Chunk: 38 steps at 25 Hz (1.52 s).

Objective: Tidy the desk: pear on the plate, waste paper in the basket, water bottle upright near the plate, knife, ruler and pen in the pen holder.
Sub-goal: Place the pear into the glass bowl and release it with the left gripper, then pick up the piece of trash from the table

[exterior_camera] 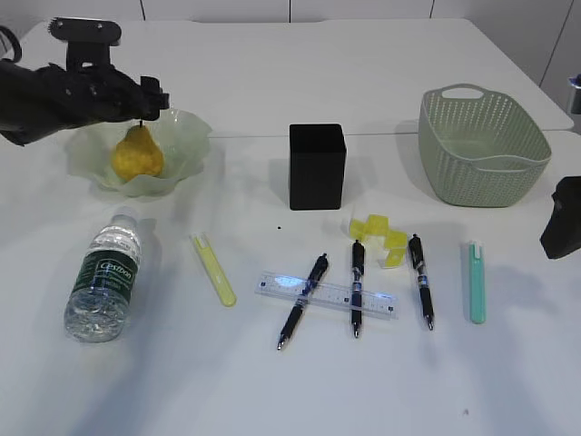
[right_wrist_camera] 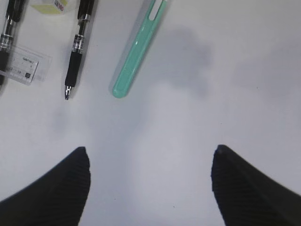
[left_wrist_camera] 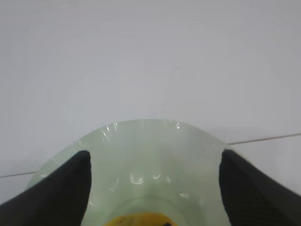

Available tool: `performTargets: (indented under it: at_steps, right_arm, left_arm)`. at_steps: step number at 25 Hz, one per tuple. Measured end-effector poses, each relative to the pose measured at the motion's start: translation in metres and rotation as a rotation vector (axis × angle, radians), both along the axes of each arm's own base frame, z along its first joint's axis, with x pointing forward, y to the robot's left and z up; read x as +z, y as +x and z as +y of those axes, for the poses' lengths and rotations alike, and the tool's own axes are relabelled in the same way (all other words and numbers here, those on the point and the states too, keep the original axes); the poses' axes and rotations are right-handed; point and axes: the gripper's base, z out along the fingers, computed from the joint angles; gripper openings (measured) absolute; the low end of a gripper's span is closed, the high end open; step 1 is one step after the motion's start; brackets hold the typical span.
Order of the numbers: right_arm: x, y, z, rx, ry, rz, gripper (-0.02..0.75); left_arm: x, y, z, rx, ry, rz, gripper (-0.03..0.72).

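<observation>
The yellow-orange pear (exterior_camera: 136, 154) stands in the pale green plate (exterior_camera: 189, 136) at the back left. My left gripper (exterior_camera: 151, 98) hovers open just above its stem; the left wrist view shows the plate (left_wrist_camera: 150, 150) and the pear's top (left_wrist_camera: 138, 220) between the spread fingers (left_wrist_camera: 66, 188). The water bottle (exterior_camera: 104, 277) lies on its side in front of the plate. The ruler (exterior_camera: 327, 295) lies under two pens (exterior_camera: 304, 289) (exterior_camera: 357, 286); a third pen (exterior_camera: 421, 280) is beside them. The yellow waste paper (exterior_camera: 379, 236) sits near the black pen holder (exterior_camera: 317, 166). My right gripper (right_wrist_camera: 150, 149) hangs open over bare desk.
A slim yellow knife (exterior_camera: 213, 270) lies right of the bottle, and a teal knife (exterior_camera: 477, 282) (right_wrist_camera: 138, 49) lies at the right. The green basket (exterior_camera: 481, 145) stands at the back right. The right arm (exterior_camera: 563, 218) is at the right edge.
</observation>
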Motion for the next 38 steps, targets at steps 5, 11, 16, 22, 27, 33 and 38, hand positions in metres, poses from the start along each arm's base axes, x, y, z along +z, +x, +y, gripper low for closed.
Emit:
performTargets:
  at_steps: [5, 11, 16, 22, 27, 33, 38]
  right_arm:
    - [0.000, 0.000, 0.000, 0.000, -0.001, 0.002, 0.593]
    - [0.000, -0.001, 0.000, 0.001, 0.000, 0.010, 0.593]
    - [0.000, -0.001, 0.000, 0.001, 0.000, 0.012, 0.593]
    - [-0.001, -0.002, 0.000, 0.002, 0.000, 0.028, 0.593]
    - [-0.001, -0.003, 0.000, 0.003, 0.000, 0.038, 0.593]
    - [-0.001, -0.004, 0.001, -0.001, 0.015, 0.041, 0.595]
    - [-0.001, -0.005, 0.003, -0.005, 0.032, 0.057, 0.594]
  left_arm:
    - [0.022, -0.008, 0.013, -0.033, -0.027, 0.091, 0.594]
    - [0.049, -0.022, 0.041, -0.063, -0.052, 0.217, 0.592]
    - [0.082, -0.039, 0.054, -0.099, -0.035, 0.259, 0.592]
    - [0.111, -0.065, 0.052, -0.184, 0.036, 0.342, 0.583]
    - [0.129, -0.083, 0.054, -0.200, 0.075, 0.398, 0.580]
    - [0.141, -0.102, 0.058, -0.154, 0.051, 0.492, 0.566]
    - [0.142, -0.114, 0.059, -0.132, 0.033, 0.596, 0.547]
